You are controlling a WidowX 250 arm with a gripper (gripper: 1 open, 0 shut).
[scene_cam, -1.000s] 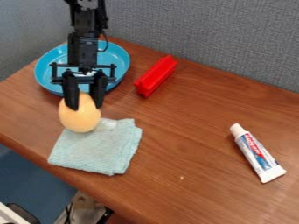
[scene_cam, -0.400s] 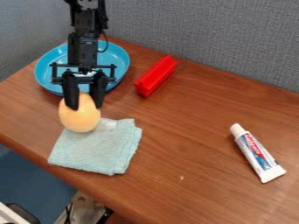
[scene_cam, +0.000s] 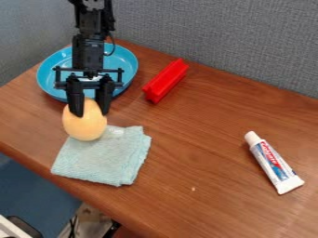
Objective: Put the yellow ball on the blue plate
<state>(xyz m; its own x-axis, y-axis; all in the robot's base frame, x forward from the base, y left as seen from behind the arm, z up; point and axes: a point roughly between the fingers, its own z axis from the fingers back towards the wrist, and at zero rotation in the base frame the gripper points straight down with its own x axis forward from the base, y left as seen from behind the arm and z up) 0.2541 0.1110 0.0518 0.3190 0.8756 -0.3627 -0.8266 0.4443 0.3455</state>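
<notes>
We see the black two-fingered claw (scene_cam: 87, 100) reaching down over the smooth yellow-orange egg-shaped ball (scene_cam: 85, 121), its fingers straddling the upper part and pinching it. The ball sits near the left edge of the brown wooden desk (scene_cam: 187, 153), at the upper left corner of the pale teal square cloth (scene_cam: 104, 155), overlapping that corner in our view; we cannot tell whether it touches the cloth or hangs just above it.

Behind the ball, nearer the grey fabric-like wall (scene_cam: 218, 42), we have the round glossy bright-blue plate (scene_cam: 129, 61) with its raised rim, partly hidden by the black arm (scene_cam: 89, 46). The ball is outside the plate, on the side toward us. Just beside the plate, to its right as we look, lies a red elongated block-like object (scene_cam: 165, 81), set at a slant. Well apart from these, near the right side of our view, a white toothpaste tube (scene_cam: 274, 163) with red and blue print lies slanted on the desk.
</notes>
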